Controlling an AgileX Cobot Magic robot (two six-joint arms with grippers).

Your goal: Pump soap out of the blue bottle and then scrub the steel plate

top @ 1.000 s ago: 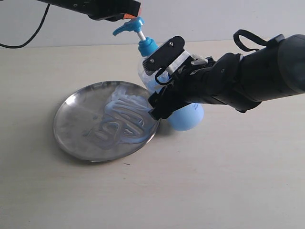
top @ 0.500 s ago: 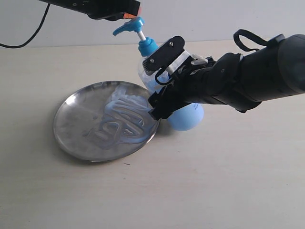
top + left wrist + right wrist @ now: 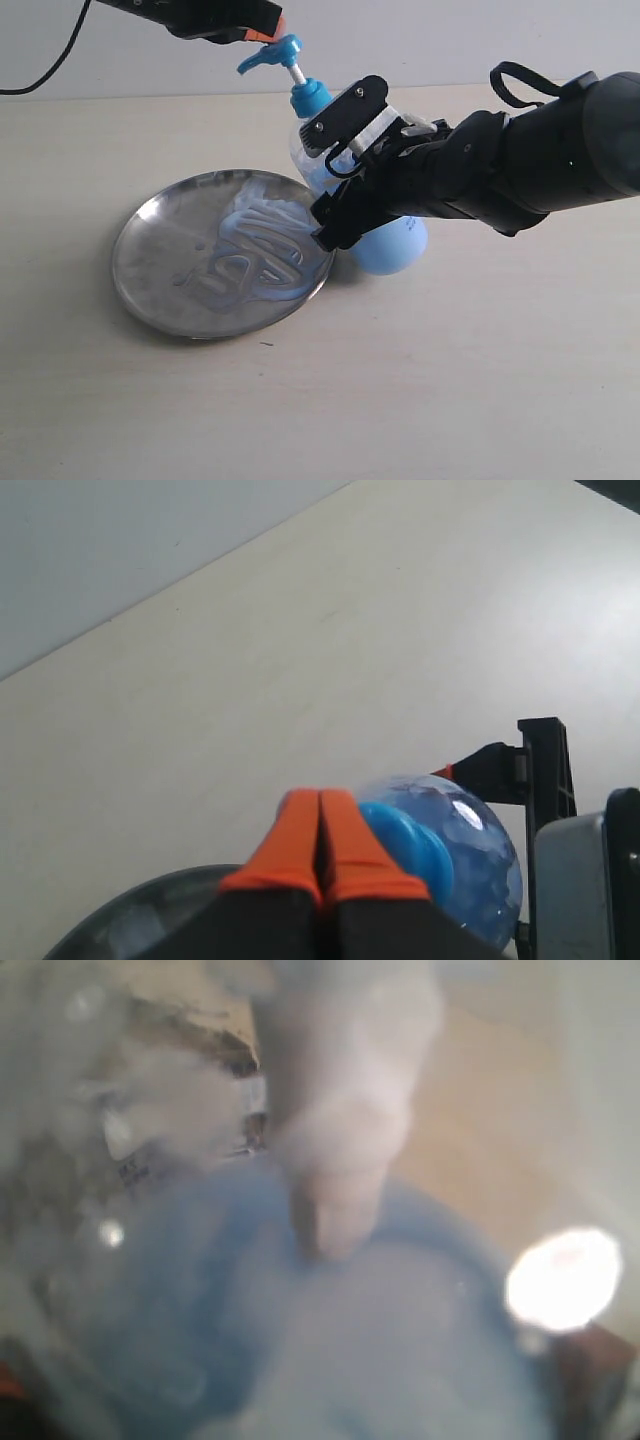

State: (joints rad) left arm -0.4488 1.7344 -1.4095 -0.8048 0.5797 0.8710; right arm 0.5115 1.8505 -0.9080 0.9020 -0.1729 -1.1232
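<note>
step: pumping, press the pump head point(image 3: 272, 55) straight down its stem, nozzle over the plate point(image 3: 150, 250) | left gripper point(image 3: 320, 830): tips pinched together, empty, at the pump top, contact unclear | right gripper point(image 3: 338, 168): jaws wide, clamped round the tilted bottle point(image 3: 392, 245) at the plate's rim | soap point(image 3: 265, 240) swirled across plate
</note>
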